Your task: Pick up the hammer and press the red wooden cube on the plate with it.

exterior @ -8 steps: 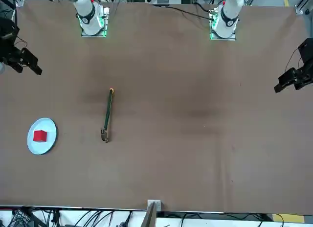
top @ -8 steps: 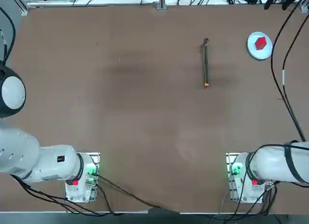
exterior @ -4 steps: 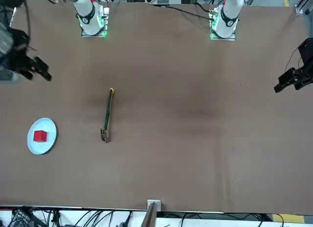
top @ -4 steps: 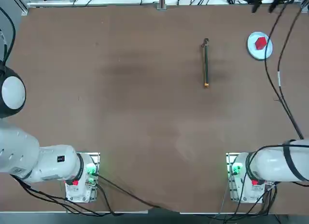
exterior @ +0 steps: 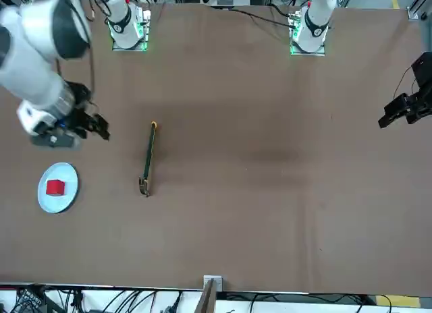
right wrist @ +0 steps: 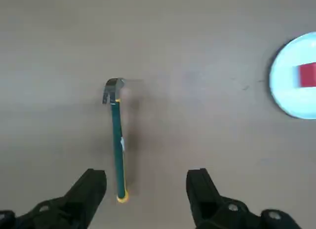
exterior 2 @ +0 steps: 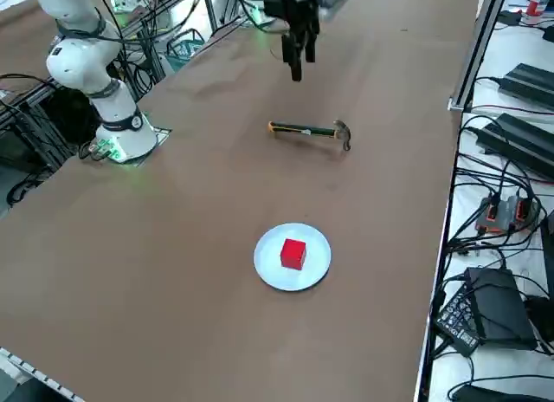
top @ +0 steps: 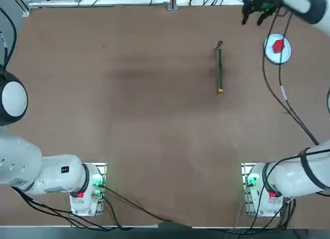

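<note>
Currently my right claw (right wrist: 146,179) gapes empty above the hammer (right wrist: 117,145); descending misaligned could, I suspect, knock it.

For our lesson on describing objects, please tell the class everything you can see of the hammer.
The hammer is small, with a curved, claw-like dark metal head and a slim, dark green handle edged and tipped in orange-yellow. It lies flat on the brown table, touching nothing else. The right gripper, fingers apart, hovers above the table without holding it.

White arm (exterior: 32,67), black bands, dark cables.
</note>
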Robot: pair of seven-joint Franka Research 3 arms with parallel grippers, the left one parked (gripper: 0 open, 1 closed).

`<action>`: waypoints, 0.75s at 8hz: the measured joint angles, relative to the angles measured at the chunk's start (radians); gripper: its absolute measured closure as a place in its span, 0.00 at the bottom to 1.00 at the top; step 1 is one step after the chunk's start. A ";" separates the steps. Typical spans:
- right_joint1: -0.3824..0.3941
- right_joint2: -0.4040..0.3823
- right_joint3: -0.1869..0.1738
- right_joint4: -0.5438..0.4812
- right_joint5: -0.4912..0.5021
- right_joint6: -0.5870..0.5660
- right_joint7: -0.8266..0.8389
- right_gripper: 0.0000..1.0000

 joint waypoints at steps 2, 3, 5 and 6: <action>0.047 0.070 0.000 -0.068 0.000 0.152 0.113 0.00; 0.057 0.098 0.000 -0.113 0.000 0.257 0.132 0.00; 0.066 0.148 0.000 -0.217 0.000 0.467 0.149 0.00; 0.076 0.182 0.000 -0.250 0.000 0.544 0.164 0.00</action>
